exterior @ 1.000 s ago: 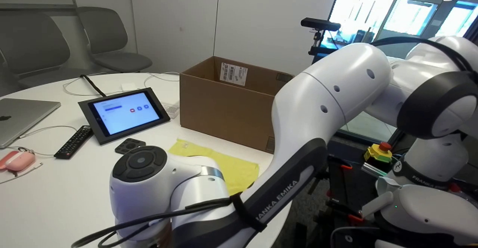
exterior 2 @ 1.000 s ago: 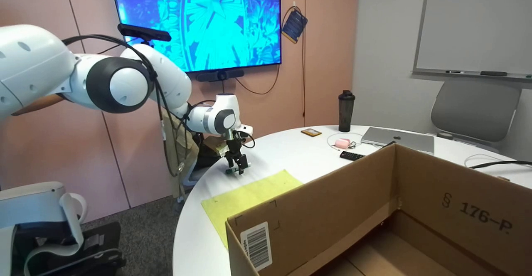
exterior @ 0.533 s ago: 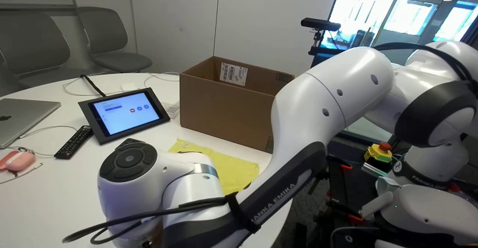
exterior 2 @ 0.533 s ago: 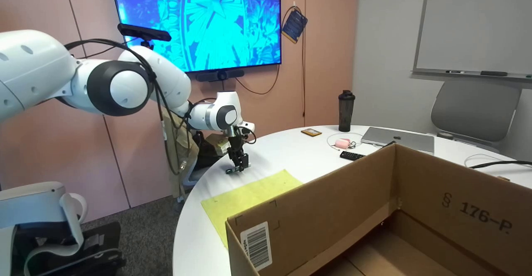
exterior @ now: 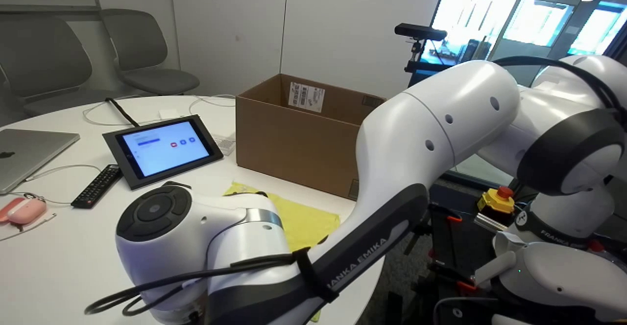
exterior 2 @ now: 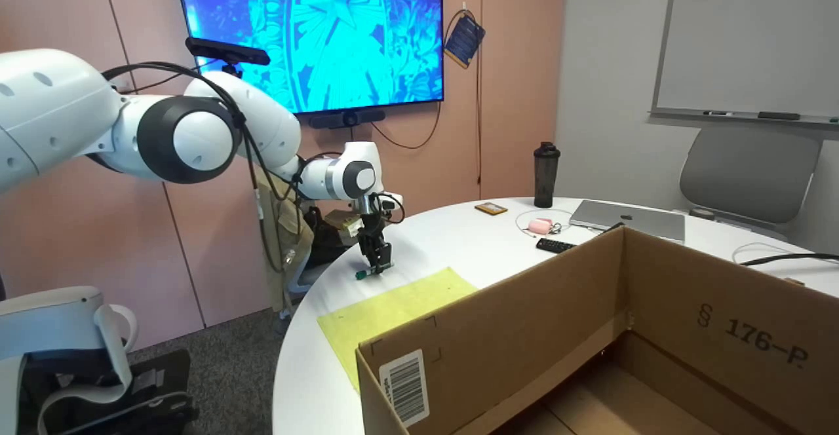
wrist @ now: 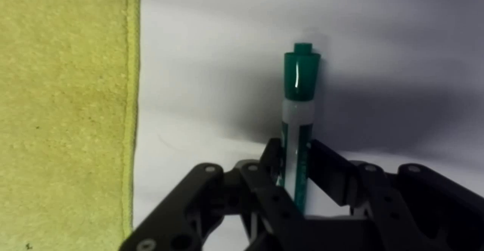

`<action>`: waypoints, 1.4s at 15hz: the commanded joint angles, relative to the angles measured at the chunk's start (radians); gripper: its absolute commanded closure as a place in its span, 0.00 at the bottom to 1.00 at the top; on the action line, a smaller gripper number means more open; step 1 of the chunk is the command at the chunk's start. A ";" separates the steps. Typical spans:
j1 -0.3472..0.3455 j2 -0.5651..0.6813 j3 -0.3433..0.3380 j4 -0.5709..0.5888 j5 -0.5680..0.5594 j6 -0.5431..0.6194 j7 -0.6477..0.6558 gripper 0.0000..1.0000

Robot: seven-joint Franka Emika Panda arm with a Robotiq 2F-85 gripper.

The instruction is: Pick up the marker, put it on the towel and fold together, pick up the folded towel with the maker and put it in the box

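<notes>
Dark carpet lies beside the curved white table. A lit screen hangs on a pinkish wall, a whiteboard on a pale wall. Gray chairs stand near the table; windows shine brightly.
</notes>
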 commanded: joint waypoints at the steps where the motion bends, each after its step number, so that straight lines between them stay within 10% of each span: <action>1: -0.007 -0.043 -0.019 0.000 -0.009 -0.094 -0.005 0.91; 21: -0.268 -0.338 -0.114 -0.560 -0.006 0.137 0.008 0.91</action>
